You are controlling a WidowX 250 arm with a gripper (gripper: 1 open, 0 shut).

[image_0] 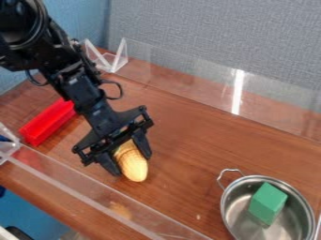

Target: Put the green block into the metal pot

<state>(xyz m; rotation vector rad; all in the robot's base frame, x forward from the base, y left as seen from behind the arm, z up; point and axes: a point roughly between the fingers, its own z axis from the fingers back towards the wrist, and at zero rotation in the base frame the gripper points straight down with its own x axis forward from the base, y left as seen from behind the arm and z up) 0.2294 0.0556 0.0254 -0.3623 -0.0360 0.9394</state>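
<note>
The green block (267, 201) lies inside the metal pot (238, 222), resting on the pot's floor toward the side nearer the back rim. It sits tilted a little, with one corner turned toward the camera. The pot stands on the wooden table (201, 122) at the lower right corner of the view, and its small wire handle sticks out from the rim on the upper left.

Well apart from the pot, left of centre, the gripper (119, 156) points steeply down at the table. Its two black fingers (145, 142) straddle a yellow toy fruit (128, 165) and close against its sides, so the gripper has hold of the fruit and not the block. The fruit's lower end shows below the fingers and appears to touch the table or to sit just above it; which, I cannot tell.

The black arm (60, 66) comes in from the upper left corner and slopes down and to the right to the wrist above the fruit.

A long red block (48, 122) lies flat on the table left of the arm, apart from the gripper. Clear plastic walls (238, 89) stand along the table's back edge and its front edge.
</note>
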